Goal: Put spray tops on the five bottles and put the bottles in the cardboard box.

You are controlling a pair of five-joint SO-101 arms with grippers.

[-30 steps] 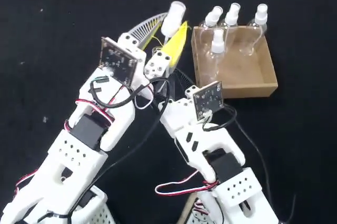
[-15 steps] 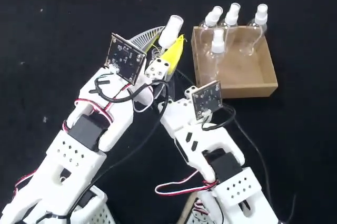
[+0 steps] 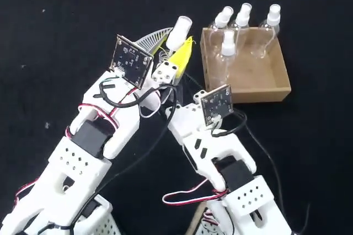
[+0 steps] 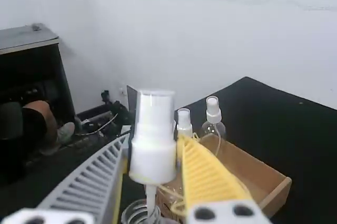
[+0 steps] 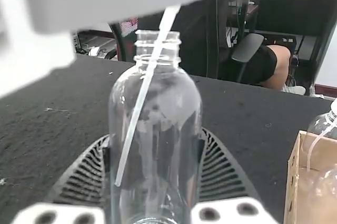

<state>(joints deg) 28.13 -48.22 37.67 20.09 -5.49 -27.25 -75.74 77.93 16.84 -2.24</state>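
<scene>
Four capped bottles [image 3: 228, 47] sit in the cardboard box [image 3: 276, 90]. Nearby, the right end effector [image 5: 154, 145] clamps the fifth bottle [image 5: 155, 103]. The left end effector [image 4: 152, 142] pinches the last spray top [image 4: 152, 124] above its neck (not yet seated). Capping and boxing are left.

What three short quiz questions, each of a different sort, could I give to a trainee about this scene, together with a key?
1. Multiple choice: how many capped bottles stand in the cardboard box? A two, B four, C five.
2. True or false: the bottle in the right gripper is already capped.
3. Fill in: the left gripper is shut on a ____.
Key: 1 B. 2 false, its threaded neck is open. 3 spray top.
</scene>
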